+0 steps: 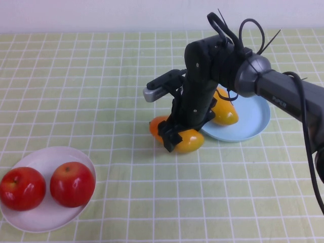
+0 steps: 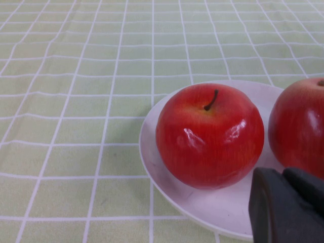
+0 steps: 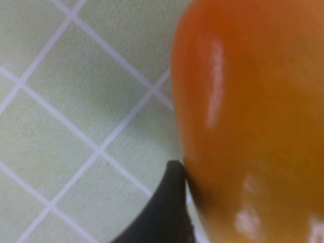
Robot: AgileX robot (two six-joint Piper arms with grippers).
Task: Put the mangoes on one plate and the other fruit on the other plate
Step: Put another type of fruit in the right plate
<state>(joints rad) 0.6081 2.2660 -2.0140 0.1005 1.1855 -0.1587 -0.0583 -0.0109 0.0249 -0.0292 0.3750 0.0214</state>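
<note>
My right gripper (image 1: 174,134) reaches down at the table's middle and is closing on a glossy orange mango (image 1: 191,142) just left of the light blue plate (image 1: 253,121). In the right wrist view one dark finger (image 3: 164,212) is beside the mango. The second mango (image 1: 224,112) lies on the blue plate, partly behind the arm. Two red apples (image 1: 22,188) (image 1: 72,184) sit on the white plate (image 1: 45,157) at the front left. My left gripper (image 2: 286,207) hovers beside that plate (image 2: 212,210), shut and holding nothing, close to an apple (image 2: 210,135).
A green checked cloth (image 1: 101,76) covers the whole table. The right arm (image 1: 283,96) stretches in from the right over the blue plate. The left arm is outside the high view.
</note>
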